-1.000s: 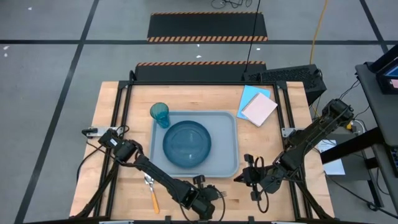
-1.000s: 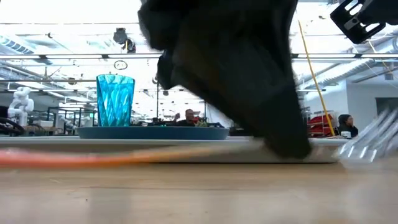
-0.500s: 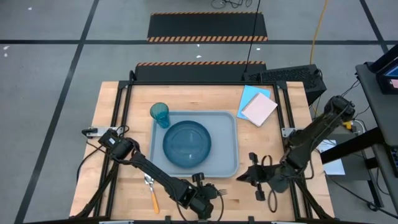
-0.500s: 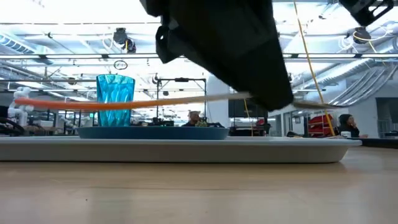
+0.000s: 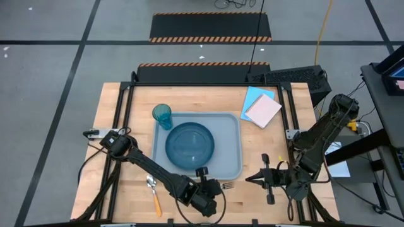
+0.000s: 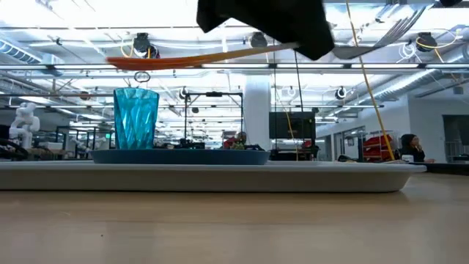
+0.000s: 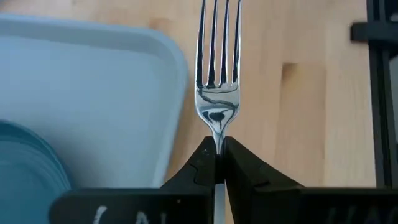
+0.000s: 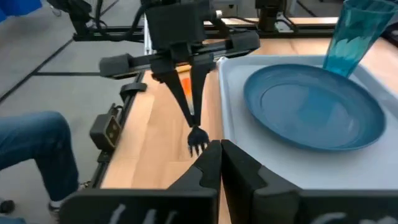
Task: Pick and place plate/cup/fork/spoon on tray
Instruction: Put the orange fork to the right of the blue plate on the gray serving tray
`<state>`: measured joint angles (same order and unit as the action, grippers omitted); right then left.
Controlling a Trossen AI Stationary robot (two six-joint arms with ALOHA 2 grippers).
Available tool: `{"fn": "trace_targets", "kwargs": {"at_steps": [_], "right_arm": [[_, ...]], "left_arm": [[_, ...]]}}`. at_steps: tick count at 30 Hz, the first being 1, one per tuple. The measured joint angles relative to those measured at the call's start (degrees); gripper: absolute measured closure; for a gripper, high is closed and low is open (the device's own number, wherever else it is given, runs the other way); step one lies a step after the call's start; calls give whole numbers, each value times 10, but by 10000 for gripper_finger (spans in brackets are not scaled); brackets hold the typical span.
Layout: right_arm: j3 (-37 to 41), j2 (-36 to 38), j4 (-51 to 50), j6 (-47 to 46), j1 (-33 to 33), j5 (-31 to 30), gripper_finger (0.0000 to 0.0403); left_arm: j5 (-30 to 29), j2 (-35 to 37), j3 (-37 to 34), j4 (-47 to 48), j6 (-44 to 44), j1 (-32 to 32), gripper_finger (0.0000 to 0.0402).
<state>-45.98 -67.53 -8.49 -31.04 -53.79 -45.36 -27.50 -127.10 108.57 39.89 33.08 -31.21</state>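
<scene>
My left gripper (image 5: 216, 189) is shut on the fork (image 7: 217, 68) above the table's near edge, just near the tray's (image 5: 235, 129) near right corner. The fork's orange handle (image 6: 176, 59) and tines (image 6: 388, 31) show high up in the low view. The dark blue plate (image 5: 189, 145) lies in the tray, and the teal cup (image 5: 162, 115) stands upright at the tray's far left corner. The spoon (image 5: 153, 191) lies on the table at the near left. My right gripper (image 5: 249, 178) is shut and empty, right of the fork. My left gripper pinches the fork's thin neck (image 7: 217, 142), just behind the tines, between its two fingertips (image 7: 202, 163). The fingers slant down from above. The fork is lifted clear of the table, about level, with its tines toward the table's right and its handle toward the left.
A pink notebook on a light blue paper sheet (image 5: 262, 107) lies at the table's far right. Bare wood lies between the tray and the near edge. A person's leg in jeans (image 8: 31, 146) shows beyond the table's near edge.
My left gripper has risen with the fork, which has gone from lying near the table top to hanging well above it, still about level. My right gripper has drawn back toward the table's right edge.
</scene>
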Motion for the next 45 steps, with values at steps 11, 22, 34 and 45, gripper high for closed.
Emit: {"fn": "trace_targets", "kwargs": {"at_steps": [11,22,34,45], "right_arm": [[0,-22,1,-12,0,1,399],[0,-60,29,-9,12,-28,399],[0,-165,208,116,70,-27,399],[0,-170,246,150,71,-89,354]], "left_arm": [[-59,35,-1,2,-13,30,385],[-158,94,-1,-26,-32,43,384],[-218,102,0,-234,-178,39,383],[-221,91,-1,-260,-188,42,382]]}}
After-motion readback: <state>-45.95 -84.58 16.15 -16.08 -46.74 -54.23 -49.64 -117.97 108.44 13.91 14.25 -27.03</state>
